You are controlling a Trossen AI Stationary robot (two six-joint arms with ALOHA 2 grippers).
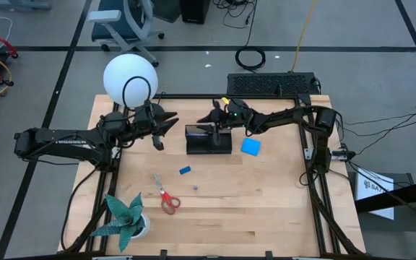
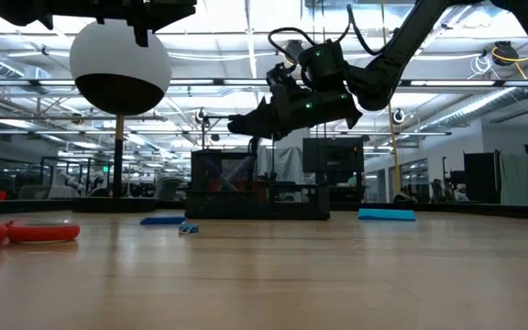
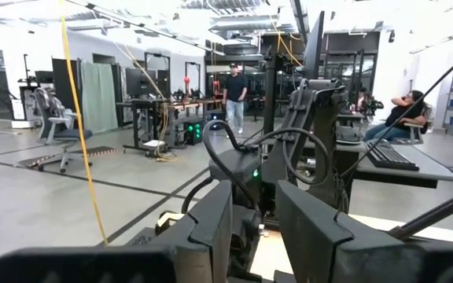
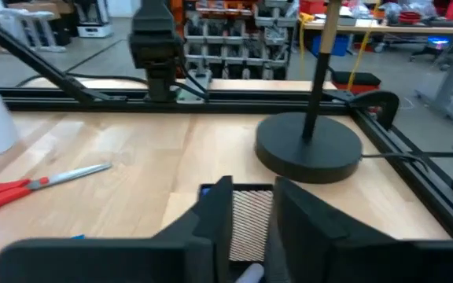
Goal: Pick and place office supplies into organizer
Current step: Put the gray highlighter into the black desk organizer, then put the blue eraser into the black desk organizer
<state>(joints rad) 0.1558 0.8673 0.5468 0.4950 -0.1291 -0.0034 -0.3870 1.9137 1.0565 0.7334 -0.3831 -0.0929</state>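
From above, the far left of my table (image 1: 266,217) holds the green paper plant (image 1: 125,217) in its white pot at the near corner. Just right of it lie the red-handled scissors (image 1: 167,198), flat on the wood, blades pointing away from the plant. Behind them the lamp's white globe (image 1: 130,79) hangs over the back left part of the table, and my left gripper (image 1: 166,126) floats just beneath it in that view, well above the wood. Its fingers (image 3: 211,228) stand a narrow gap apart with nothing between them; in my left wrist view they aim at my other arm and the room beyond, where a person stands far back and another sits at a desk.

Further right, the tiny blue block (image 1: 185,170) rests alone between the scissors and the organizer (image 1: 208,141). The organizer sits near the table's middle, its mesh wall showing in the low view. My right gripper (image 1: 215,115) hovers directly over its back edge, raised clear of it. In my right wrist view my fingers (image 4: 215,216) are slightly parted, framing the mesh compartment just below; something pale shows at their base, but I cannot tell what it is or whether I hold it. The lamp's round black base (image 4: 309,148) stands just past the organizer.

The blue square pad (image 1: 250,146) lies flat, just beside the organizer's right end.
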